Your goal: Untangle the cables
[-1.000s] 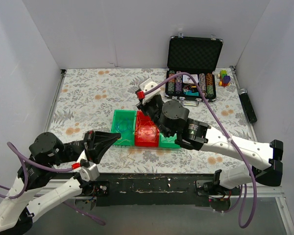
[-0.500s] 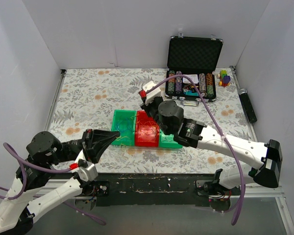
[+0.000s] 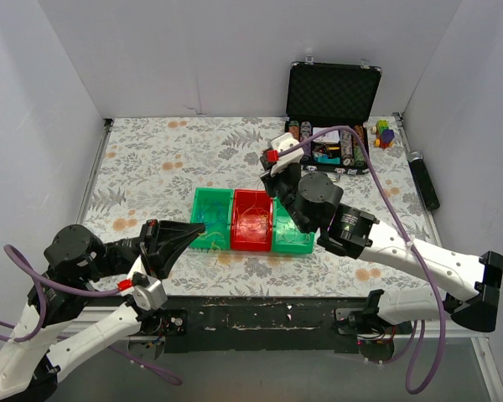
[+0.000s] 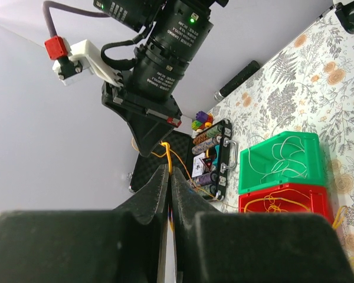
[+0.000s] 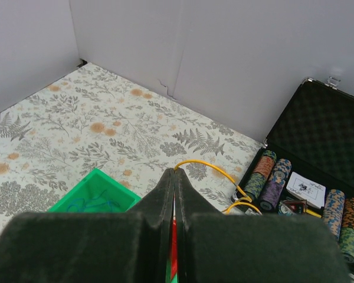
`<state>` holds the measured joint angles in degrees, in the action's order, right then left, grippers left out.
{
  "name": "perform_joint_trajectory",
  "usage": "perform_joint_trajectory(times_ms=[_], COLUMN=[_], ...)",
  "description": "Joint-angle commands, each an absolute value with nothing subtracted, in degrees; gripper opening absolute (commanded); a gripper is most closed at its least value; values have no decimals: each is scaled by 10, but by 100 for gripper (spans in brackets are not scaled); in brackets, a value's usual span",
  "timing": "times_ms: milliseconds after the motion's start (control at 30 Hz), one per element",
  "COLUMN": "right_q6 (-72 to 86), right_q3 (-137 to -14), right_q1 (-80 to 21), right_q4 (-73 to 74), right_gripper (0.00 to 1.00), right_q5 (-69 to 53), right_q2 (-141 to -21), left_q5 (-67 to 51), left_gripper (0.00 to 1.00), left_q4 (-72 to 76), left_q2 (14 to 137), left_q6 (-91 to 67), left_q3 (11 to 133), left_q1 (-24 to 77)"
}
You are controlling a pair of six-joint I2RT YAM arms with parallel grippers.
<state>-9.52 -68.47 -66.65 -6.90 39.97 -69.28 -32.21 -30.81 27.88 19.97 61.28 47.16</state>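
Yellow cable [image 5: 196, 161] pinched at right pincer [image 5: 174, 171] tip, arcing away rightward; left pincer [image 4: 168, 168] likewise clamped on it.

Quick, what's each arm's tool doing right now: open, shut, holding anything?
Left tool: shut on the yellow cable.
Right tool: shut on the yellow cable too.

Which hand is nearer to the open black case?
Right. The right hand is close, left of the case; the left hand is far, at the leftmost green bin.
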Motion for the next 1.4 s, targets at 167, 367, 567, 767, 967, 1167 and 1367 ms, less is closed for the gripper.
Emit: perform_joint_trajectory(times_ms=[167,367,567,767,967,1167,1367], right_q6=[-55,-4,94,148,220,270,299], right_q3=[-668,-664,-628,-602,-574,-545,-512], right_q1=[-666,-652,-614,-604,-584,-572,-569], right_q4=[-80,-91,-126,-148,-192,-215,-223], right_gripper=[1,1,1,1,1,1,1], right_q5=[378,324,262,217,171,153,127], right_q2=[-702,-765,-816,-874,-923,-954,-961], left_q5=[-333,-334,-332,-332,-333,-334,-339], left_gripper=[0,0,0,0,0,0,0], left_q4=[-296,-296,-296,-296,-293,-293,-290], left_q2=[288,290,287,285,284,287,290], left_q6=[200,200,200,202,201,200,201], left_q3=[617,625,628,622,623,627,629], left_q1=[462,461,459,458,459,458,457])
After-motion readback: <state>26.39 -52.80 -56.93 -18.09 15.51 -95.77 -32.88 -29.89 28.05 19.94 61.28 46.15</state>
